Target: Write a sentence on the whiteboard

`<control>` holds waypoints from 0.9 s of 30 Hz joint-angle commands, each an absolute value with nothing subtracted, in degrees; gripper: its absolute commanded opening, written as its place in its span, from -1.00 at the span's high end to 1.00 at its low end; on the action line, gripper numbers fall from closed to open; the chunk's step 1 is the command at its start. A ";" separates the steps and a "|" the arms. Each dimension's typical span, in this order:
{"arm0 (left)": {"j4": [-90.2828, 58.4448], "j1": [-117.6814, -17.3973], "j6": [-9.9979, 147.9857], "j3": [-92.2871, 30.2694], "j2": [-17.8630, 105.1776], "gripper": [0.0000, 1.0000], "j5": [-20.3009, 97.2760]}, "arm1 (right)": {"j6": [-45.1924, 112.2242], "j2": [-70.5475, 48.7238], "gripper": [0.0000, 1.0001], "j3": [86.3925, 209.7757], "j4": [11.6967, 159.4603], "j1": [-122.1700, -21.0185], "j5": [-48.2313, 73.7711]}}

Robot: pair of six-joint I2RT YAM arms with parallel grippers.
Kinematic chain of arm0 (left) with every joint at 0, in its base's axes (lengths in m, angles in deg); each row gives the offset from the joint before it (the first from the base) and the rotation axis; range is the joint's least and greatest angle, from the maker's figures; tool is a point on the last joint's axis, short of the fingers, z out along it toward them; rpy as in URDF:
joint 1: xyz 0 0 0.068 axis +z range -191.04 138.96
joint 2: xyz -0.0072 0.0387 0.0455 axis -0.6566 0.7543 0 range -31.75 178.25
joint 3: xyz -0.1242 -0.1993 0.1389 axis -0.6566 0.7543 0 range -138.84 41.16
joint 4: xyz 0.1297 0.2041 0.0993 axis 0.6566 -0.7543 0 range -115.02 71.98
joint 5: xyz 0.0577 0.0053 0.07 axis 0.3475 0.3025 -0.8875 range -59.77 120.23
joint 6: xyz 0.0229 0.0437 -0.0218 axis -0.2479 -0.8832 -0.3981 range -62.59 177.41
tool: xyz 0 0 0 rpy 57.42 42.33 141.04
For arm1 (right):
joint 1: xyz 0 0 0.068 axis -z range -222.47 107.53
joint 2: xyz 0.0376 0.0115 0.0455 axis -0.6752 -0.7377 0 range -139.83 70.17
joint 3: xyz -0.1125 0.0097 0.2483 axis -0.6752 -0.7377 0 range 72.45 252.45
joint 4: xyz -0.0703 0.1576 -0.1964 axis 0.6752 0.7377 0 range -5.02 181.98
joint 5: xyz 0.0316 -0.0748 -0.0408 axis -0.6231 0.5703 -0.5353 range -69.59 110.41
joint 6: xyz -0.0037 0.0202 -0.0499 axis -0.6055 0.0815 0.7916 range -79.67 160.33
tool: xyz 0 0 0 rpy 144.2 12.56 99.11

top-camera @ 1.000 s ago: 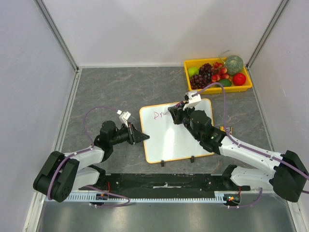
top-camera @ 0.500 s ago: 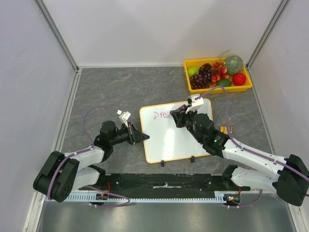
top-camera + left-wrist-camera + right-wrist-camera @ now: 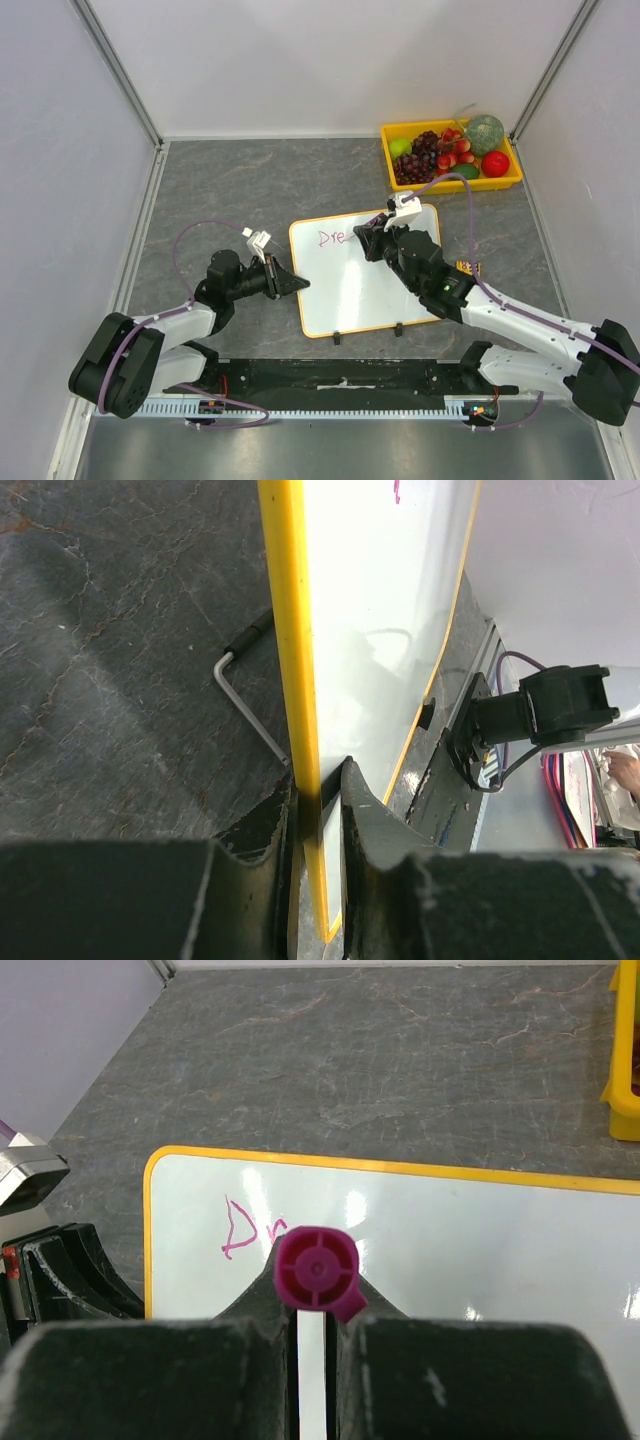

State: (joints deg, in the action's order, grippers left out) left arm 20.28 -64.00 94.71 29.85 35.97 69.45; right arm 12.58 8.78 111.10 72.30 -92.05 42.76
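We read only a few pink letters on the whiteboard, the sentence mostly unwritten; left pincer clamps its edge, right pincer is closed on the marker.

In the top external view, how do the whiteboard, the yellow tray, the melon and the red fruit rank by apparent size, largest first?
1. whiteboard
2. yellow tray
3. melon
4. red fruit
The melon looks only moderately larger than the red fruit beside it.

Pale walls enclose a grey marbled tabletop on three sides.
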 commanded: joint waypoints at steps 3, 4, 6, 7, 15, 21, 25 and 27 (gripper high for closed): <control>16.96 -64.24 89.76 29.65 36.72 0.96 66.44 | 13.61 11.98 1.00 114.37 74.35 -91.60 43.00; 16.96 -64.24 89.67 29.65 36.72 0.96 66.44 | 13.61 12.33 1.00 114.63 74.70 -91.69 42.91; 17.04 -64.24 89.76 29.65 36.81 0.96 66.44 | 13.96 12.69 1.00 115.16 75.31 -91.60 43.35; 17.05 -64.24 89.67 29.65 36.81 0.96 66.44 | 14.22 12.78 1.00 115.43 75.40 -91.60 43.79; 17.13 -64.24 89.67 29.65 36.81 0.96 66.44 | 14.84 10.23 1.00 116.48 75.14 -91.42 45.46; 17.05 -64.16 89.76 29.65 36.81 0.96 66.53 | 14.75 8.47 1.00 116.48 74.09 -91.07 45.20; 17.05 -64.24 89.67 29.65 36.81 0.96 66.53 | 14.32 8.47 1.00 115.87 73.82 -90.72 46.07; 17.13 -64.16 89.67 29.65 36.81 0.96 66.61 | 14.23 8.82 1.00 115.34 73.56 -90.54 46.25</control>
